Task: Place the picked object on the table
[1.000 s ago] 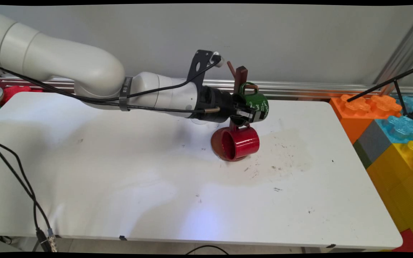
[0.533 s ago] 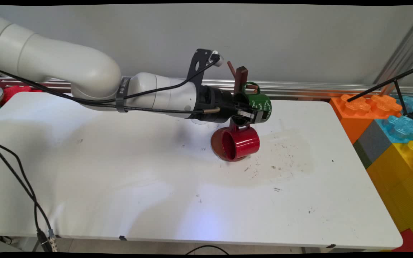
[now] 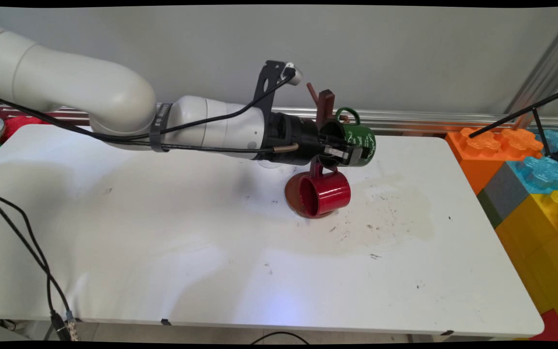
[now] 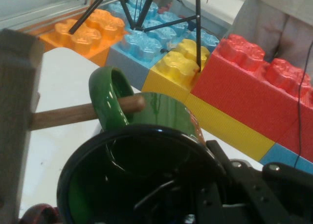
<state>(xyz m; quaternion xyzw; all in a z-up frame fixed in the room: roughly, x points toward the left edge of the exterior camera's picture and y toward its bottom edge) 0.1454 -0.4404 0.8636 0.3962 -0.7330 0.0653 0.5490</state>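
From above, the white surface is scuffed and stained right of middle, with a grey wall behind and big toy bricks at the far right. The claw is clamped on a green mug beside the wooden mug stand; a red mug hangs below.

From the hand, the green mug's handle circles a peg, with the bricks beyond.

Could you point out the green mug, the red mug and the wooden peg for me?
green mug [image 3: 362, 143]: main view, on its lettered side.
red mug [image 3: 330, 193]: main view, on its glossy outer wall.
wooden peg [image 4: 68, 115]: hand view, on the shaft between post and handle.
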